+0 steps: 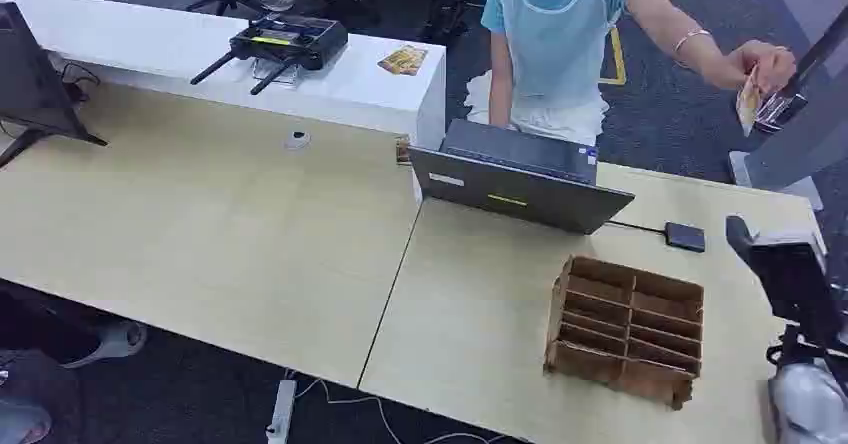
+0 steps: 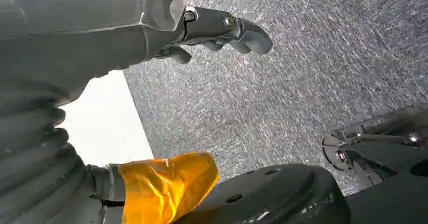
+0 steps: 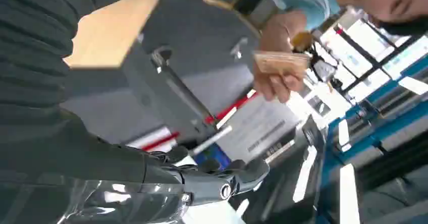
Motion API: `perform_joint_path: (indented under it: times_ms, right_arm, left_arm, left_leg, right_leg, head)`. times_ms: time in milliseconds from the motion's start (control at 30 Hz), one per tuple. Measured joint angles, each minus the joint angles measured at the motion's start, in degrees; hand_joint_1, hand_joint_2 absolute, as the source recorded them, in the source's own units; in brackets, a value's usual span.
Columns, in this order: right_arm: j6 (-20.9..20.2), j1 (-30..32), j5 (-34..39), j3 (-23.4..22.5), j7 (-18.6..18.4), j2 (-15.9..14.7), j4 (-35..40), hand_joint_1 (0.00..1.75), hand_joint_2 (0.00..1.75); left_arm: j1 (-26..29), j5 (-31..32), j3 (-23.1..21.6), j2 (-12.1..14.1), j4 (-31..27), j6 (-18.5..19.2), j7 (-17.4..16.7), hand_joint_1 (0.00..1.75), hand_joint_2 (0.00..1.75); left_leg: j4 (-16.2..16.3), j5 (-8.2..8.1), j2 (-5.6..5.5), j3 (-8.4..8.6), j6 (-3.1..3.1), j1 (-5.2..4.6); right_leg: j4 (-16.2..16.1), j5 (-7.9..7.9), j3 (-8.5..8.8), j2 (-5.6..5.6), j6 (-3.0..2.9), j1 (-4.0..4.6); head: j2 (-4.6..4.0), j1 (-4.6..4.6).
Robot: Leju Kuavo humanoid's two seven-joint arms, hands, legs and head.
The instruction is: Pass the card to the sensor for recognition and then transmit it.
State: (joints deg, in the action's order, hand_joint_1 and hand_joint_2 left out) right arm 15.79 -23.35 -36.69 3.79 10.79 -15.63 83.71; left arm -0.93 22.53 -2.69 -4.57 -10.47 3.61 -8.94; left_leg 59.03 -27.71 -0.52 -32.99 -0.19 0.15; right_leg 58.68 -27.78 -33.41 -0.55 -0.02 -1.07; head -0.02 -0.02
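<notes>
Card (image 1: 747,101): tan, pinched in a person's hand (image 1: 765,67), well ahead of the right hand (image 3: 222,181) and clear of its fingers.
Right hand: holds nothing, fingers loosely curled and apart, in the right wrist view.
Left hand (image 2: 222,30): holds nothing, fingers loosely bent, over grey carpet.
Sensor (image 1: 685,236): small black box on the desk beside the laptop (image 1: 520,179), near the cardboard organiser (image 1: 625,329).
Second card (image 1: 403,60): on the white counter, far off.

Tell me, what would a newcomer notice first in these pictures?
Probably the person in a light blue top behind the desk, holding a card out to the far right. Next, the open laptop at the desk's middle, with the brown cardboard organizer of slots nearer the robot. A second card lies on the white counter.
</notes>
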Motion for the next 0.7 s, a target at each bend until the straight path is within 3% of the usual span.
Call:
perform_joint_path:
  times_ms: [200,400,700]
  right_arm:
    - [2.7,-6.2,-13.0,5.8,-5.5,0.6,-0.2,0.00,1.75]
    - [2.8,-15.4,-20.9,10.4,-10.0,2.0,-8.4,0.00,1.75]
    - [-0.1,-24.4,-25.3,14.4,-11.8,3.3,-21.7,0.00,1.75]
  left_arm:
    - [-0.2,1.4,0.0,0.0,0.0,0.5,0.1,0.00,1.75]
    - [-0.6,2.9,0.0,0.0,0.0,1.4,0.1,0.00,1.75]
    - [-1.0,3.4,0.0,0.1,0.0,2.1,0.2,0.00,1.75]
  left_leg:
    - [0.0,0.03,0.01,-0.02,-0.03,0.00]
    - [0.0,0.11,-0.01,0.00,-0.09,0.00]
    - [0.0,0.11,-0.04,-0.02,-0.10,0.00]
  right_leg:
    - [0.0,0.03,0.00,0.02,0.00,-0.01]
    - [0.0,0.11,-0.01,0.01,-0.02,-0.01]
    - [0.0,0.12,-0.01,-0.01,-0.03,0.00]
  head:
    - [0.00,0.00]
    - [0.00,-0.02]
    - [0.00,0.00]
